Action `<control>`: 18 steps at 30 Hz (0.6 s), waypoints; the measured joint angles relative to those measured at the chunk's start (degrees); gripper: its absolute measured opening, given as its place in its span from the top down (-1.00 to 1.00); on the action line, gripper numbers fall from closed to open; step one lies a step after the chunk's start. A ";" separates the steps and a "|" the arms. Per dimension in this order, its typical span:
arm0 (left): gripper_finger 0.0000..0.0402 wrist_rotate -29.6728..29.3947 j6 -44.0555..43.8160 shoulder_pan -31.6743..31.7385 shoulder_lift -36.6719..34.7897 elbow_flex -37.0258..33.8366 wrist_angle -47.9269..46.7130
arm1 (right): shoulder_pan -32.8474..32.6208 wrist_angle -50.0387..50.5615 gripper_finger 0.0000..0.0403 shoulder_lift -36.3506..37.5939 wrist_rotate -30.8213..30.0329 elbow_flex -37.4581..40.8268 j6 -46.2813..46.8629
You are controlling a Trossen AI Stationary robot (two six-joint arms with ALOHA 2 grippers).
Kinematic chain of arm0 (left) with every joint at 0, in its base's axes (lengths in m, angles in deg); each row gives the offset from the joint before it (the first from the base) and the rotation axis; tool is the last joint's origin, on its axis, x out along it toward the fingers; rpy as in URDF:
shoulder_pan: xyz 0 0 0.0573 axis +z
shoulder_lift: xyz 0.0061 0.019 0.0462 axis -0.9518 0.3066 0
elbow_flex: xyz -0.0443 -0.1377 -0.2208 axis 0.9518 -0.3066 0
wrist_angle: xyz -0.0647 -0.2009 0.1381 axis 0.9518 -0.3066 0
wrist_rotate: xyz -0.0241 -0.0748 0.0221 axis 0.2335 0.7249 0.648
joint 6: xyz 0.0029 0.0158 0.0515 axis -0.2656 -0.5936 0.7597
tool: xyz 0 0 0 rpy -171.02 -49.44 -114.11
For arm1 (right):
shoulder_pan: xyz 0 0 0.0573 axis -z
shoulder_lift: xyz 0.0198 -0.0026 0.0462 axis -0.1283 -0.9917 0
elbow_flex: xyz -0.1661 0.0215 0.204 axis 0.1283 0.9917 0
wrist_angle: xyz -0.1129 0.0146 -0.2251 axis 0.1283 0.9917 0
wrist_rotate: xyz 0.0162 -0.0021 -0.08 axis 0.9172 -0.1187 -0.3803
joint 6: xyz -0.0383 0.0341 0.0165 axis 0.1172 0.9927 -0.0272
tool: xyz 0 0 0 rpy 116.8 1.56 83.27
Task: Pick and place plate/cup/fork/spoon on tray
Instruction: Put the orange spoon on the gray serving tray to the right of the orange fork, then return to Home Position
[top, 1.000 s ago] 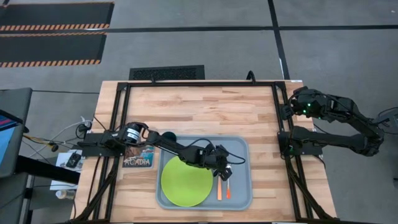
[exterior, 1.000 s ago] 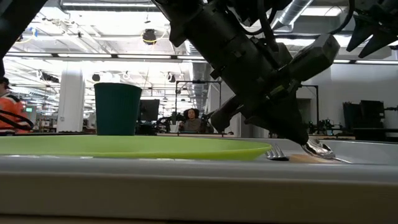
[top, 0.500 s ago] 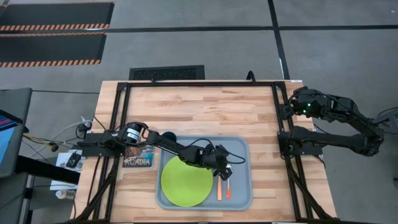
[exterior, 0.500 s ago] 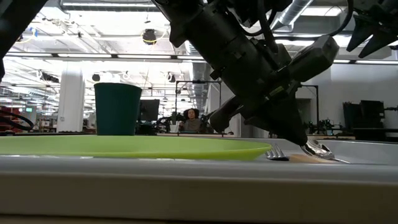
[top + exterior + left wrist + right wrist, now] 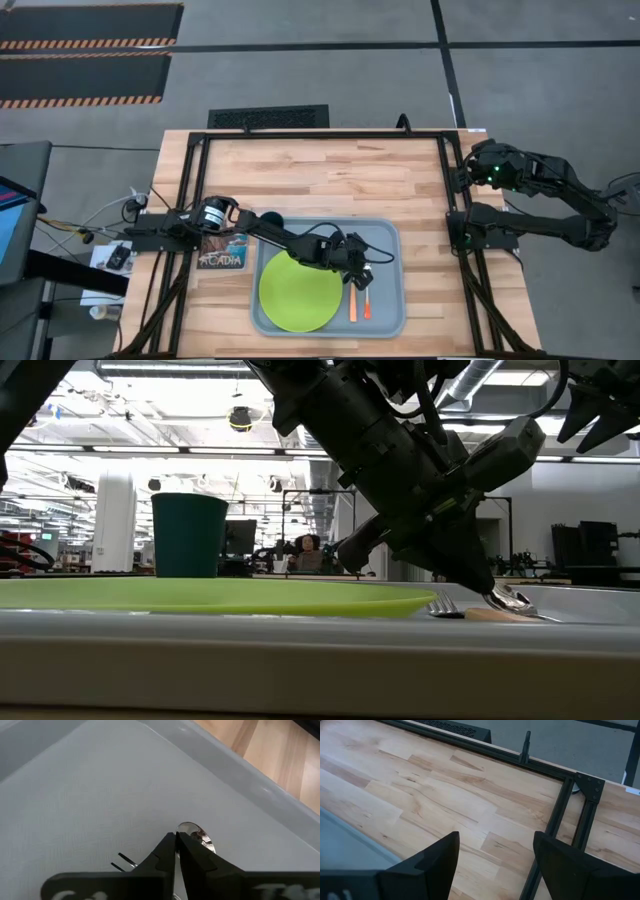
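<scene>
The pale grey-blue tray (image 5: pixel 385 240) lies at the table's near middle. The lime-green plate (image 5: pixel 300 295) lies flat in its left half. The fork (image 5: pixel 352 306) and the spoon (image 5: pixel 366 306), both orange-handled, lie side by side on the tray floor right of the plate. The dark teal cup (image 5: pixel 188 535) stands upright at the tray's far left corner (image 5: pixel 272 219), partly under my left arm. My left gripper (image 5: pixel 358 276) is down on the spoon, shut. My right gripper (image 5: pixel 495 855) is open and empty, high over the table's right edge. My left gripper pinches the spoon's neck just behind the bowl (image 5: pixel 192 831) between its two fingers, which slant down from the table's far left. The fingers hide the place of contact. The spoon lies on the tray floor (image 5: pixel 510 600), with the fork's tines (image 5: pixel 122 861) beside it.
A small picture card reading ACADIA (image 5: pixel 222 260) lies on the table left of the tray. Black frame rails (image 5: pixel 455 190) run along the table's sides. Bare wood (image 5: pixel 330 180) stretches from the tray to the far edge.
</scene>
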 joint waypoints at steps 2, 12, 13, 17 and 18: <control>0.92 0.00 0.33 0.00 0.00 0.00 0.00 | 0.02 0.00 -0.40 -0.01 0.02 0.00 0.00; 0.63 -0.53 0.32 -0.02 0.00 0.00 0.02 | 0.00 0.00 -0.40 0.01 0.02 0.00 0.00; 0.61 -0.80 0.32 -0.02 0.00 0.00 0.02 | 0.02 0.00 -0.40 -0.01 0.02 0.00 0.00; 0.56 -0.78 0.59 0.00 0.00 0.00 0.13 | 0.00 0.01 -0.40 0.00 0.04 0.00 0.00; 0.55 -0.37 0.94 0.02 0.00 0.00 0.34 | 0.02 0.00 -0.40 -0.01 0.04 0.00 0.00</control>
